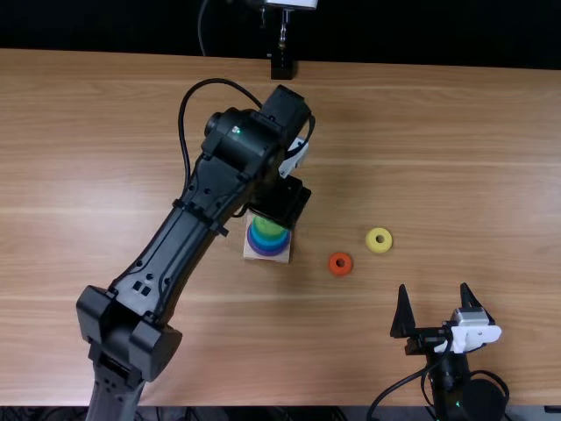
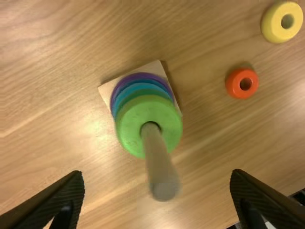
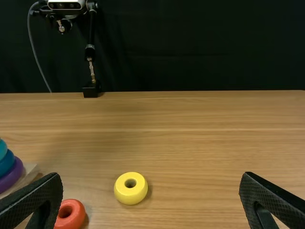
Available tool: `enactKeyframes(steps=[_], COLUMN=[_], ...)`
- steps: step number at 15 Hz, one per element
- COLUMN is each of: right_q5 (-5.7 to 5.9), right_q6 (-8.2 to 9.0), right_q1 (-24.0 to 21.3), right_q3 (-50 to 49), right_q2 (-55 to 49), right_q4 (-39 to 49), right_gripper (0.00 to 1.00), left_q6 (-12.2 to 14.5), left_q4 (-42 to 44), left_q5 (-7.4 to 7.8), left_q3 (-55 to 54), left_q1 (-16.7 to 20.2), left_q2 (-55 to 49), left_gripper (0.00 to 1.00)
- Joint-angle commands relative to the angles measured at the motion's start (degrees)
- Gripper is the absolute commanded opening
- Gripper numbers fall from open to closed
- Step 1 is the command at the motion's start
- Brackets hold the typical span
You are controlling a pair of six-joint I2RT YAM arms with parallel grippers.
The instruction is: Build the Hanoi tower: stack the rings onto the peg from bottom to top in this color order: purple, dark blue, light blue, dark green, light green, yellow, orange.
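My left gripper (image 1: pixel 285 206) is over the peg base (image 1: pixel 265 257) in the top view. In the left wrist view the left gripper (image 2: pixel 157 202) stands open, its fingers on either side of the wooden peg (image 2: pixel 159 167). A light green ring (image 2: pixel 126 129) tops the stack, over teal and blue rings and a purple ring (image 2: pixel 114 98). An orange ring (image 1: pixel 340 264) and a yellow ring (image 1: pixel 379 240) lie flat on the table right of the base. The right gripper (image 1: pixel 443 307) is open near the table's front edge, as is the right gripper (image 3: pixel 151 202) in its wrist view, holding nothing.
A camera stand (image 1: pixel 282 66) rises at the table's back edge. The left arm stretches diagonally over the left half of the wooden table (image 1: pixel 456 158), and the loose rings lie between the base and the right gripper.
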Motion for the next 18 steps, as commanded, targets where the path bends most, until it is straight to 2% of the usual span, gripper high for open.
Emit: enactKeyframes(steps=[1,3,7,8,11,14,16,17,18], right_q5=[-0.08,-0.08,-0.08,-0.08,-0.08,-0.08,-0.08,-0.08,-0.08], right_q6=[-0.30,-0.30,-0.30,-0.30,-0.30,-0.30,-0.30,-0.30,-0.30], right_q1=[-0.5,-0.5,-0.5,-0.5,-0.5,-0.5,-0.5,-0.5,-0.5], right_q3=[-0.6,-0.6,-0.6,-0.6,-0.6,-0.6,-0.6,-0.6,-0.6], right_q2=[-0.7,-0.7,-0.7,-0.7,-0.7,-0.7,-0.7,-0.7,-0.7], right_q4=[0.2,0.2,0.2,0.2,0.2,0.2,0.2,0.2,0.2], right_gripper=[1.00,1.00,1.00,1.00,1.00,1.00,1.00,1.00,1.00], left_q6=[-0.1,0.0,0.2,0.2,0.2,0.2,0.1,0.0,-0.1], left_q4=[0.5,1.3,6.3,7.9,22.2,46.6,63.4,67.2,69.7], left_q5=[0.95,0.10,-0.21,-0.11,0.00,0.10,-0.11,-0.11,0.74], left_q3=[-0.3,-0.4,-0.7,-3.6,-22.5,-48.0,-63.4,-71.0,-78.5], left_q1=[2.1,3.8,12.4,14.7,20.7,25.3,26.5,26.6,27.0], left_q2=[-1.6,-5.8,-15.9,-19.2,-32.2,-48.3,-59.5,-64.7,-70.2], left_gripper=[1.00,1.00,1.00,1.00,1.00,1.00,1.00,1.00,1.00])
